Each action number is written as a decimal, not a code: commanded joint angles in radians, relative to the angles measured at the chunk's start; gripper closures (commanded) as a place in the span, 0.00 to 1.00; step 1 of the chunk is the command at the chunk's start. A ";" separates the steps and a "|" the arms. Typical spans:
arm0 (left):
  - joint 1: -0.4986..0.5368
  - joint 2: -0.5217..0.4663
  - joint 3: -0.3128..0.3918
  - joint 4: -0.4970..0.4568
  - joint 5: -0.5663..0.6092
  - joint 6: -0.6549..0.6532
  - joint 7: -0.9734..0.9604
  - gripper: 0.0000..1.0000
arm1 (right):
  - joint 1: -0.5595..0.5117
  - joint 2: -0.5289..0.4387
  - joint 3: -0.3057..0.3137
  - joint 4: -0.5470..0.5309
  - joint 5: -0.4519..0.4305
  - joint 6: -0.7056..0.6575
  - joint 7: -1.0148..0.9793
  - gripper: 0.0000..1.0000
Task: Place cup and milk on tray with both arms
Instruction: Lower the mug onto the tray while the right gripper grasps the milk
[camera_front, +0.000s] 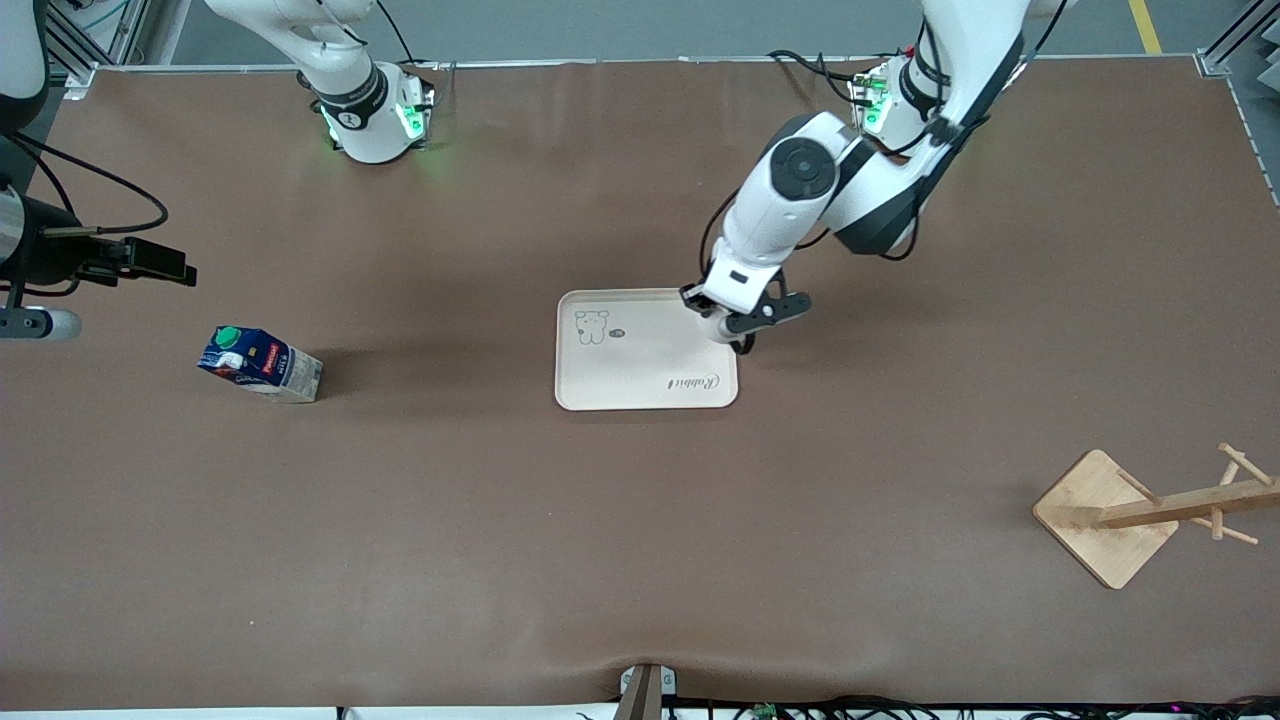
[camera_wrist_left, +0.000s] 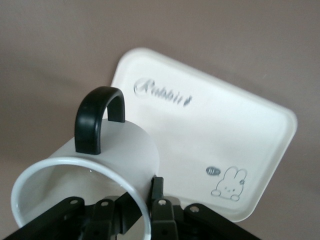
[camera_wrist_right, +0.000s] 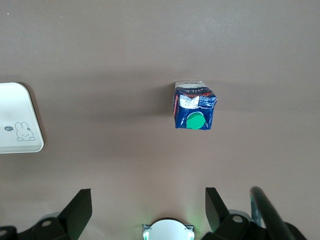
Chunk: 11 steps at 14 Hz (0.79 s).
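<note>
My left gripper (camera_front: 738, 325) is shut on the rim of the white cup (camera_wrist_left: 127, 150), one finger inside and one outside. It holds the cup upright, black handle (camera_wrist_left: 95, 120) at its side, over the edge of the cream tray (camera_front: 650, 385) at the left arm's end. In the front view my hand hides the cup. The tray (camera_wrist_left: 200, 125) carries nothing. The dark-blue milk carton (camera_front: 262, 365) with a green cap stands on the table toward the right arm's end. My right gripper (camera_wrist_right: 148, 207) is open and empty, high above the table, with the milk (camera_wrist_right: 194, 111) apart from it.
A wooden rack with pegs (camera_front: 1110, 515) stands upright on its square base near the left arm's end, nearer the front camera. The brown table (camera_front: 640, 550) is bare between milk and tray. The tray's corner also shows in the right wrist view (camera_wrist_right: 15, 115).
</note>
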 joint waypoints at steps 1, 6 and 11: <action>-0.045 0.142 0.005 0.188 0.075 -0.184 -0.041 1.00 | -0.012 0.014 0.004 0.018 0.008 -0.004 -0.011 0.00; -0.108 0.273 0.006 0.311 0.209 -0.281 -0.166 1.00 | -0.104 0.120 -0.002 0.016 0.028 0.047 -0.011 0.00; -0.149 0.304 0.048 0.338 0.210 -0.281 -0.180 1.00 | -0.075 0.165 0.001 0.004 0.024 0.038 -0.014 0.00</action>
